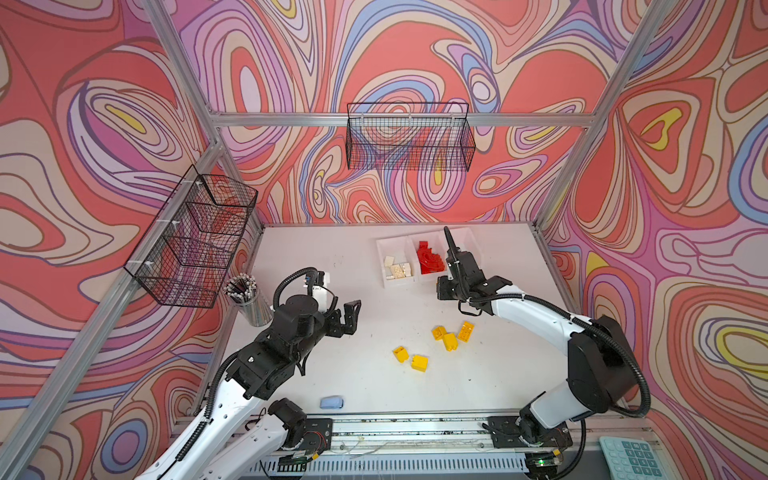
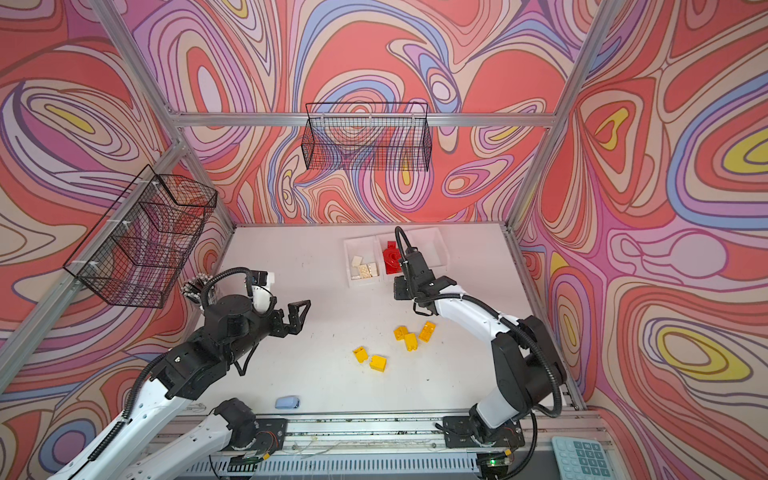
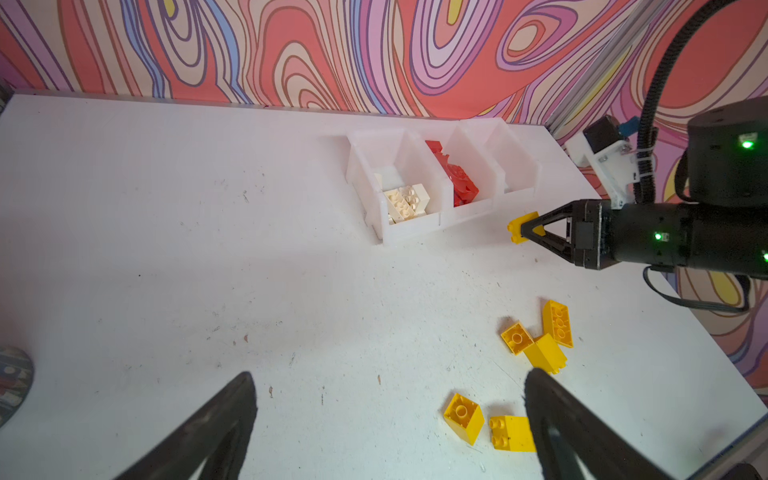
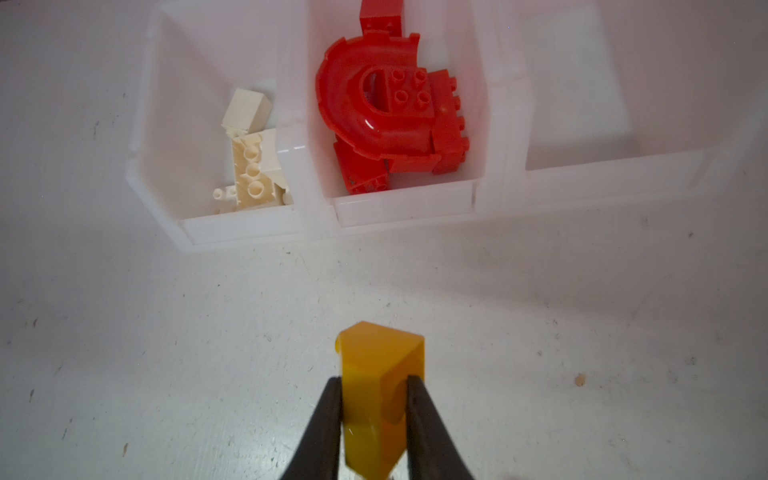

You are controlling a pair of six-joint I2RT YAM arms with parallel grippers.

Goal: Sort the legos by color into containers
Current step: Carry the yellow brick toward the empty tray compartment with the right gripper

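We look down on a scuffed white tabletop (image 1: 374, 291). Two black wire baskets (image 1: 409, 137) hang on the swirl-patterned walls above it, well clear of the work.

The left gripper (image 3: 390, 374) hovers over bare table on the left side, its jaws spread wide with nothing between them. The right gripper (image 4: 374, 380) is clamped on a yellow studded plastic brick (image 4: 380, 353), with a black finger (image 4: 324, 415) pressing on each side. It holds the brick clear above the table, just short of the front wall of the bins.

Those bins are a row of three joined white open-top plastic bins (image 3: 415, 228), standing toward the far edge. In the middle bin (image 4: 403, 205) a large red arch-shaped plastic piece (image 4: 345, 104) lies on top of several red studded bricks (image 4: 449, 137). The bin at the left end of the row in both top views (image 1: 397, 248) holds a few cream-white studded bricks (image 4: 249, 166), tumbled together.

Five loose yellow bricks lie on the table between the arms, well apart from the bins. Three form a cluster (image 1: 451, 332), touching or nearly so. The other two make a pair (image 1: 411, 358), just beside each other and nearer the front edge.

A pale blue rounded block (image 1: 331, 402) lies near the front edge, apart from all the bricks.
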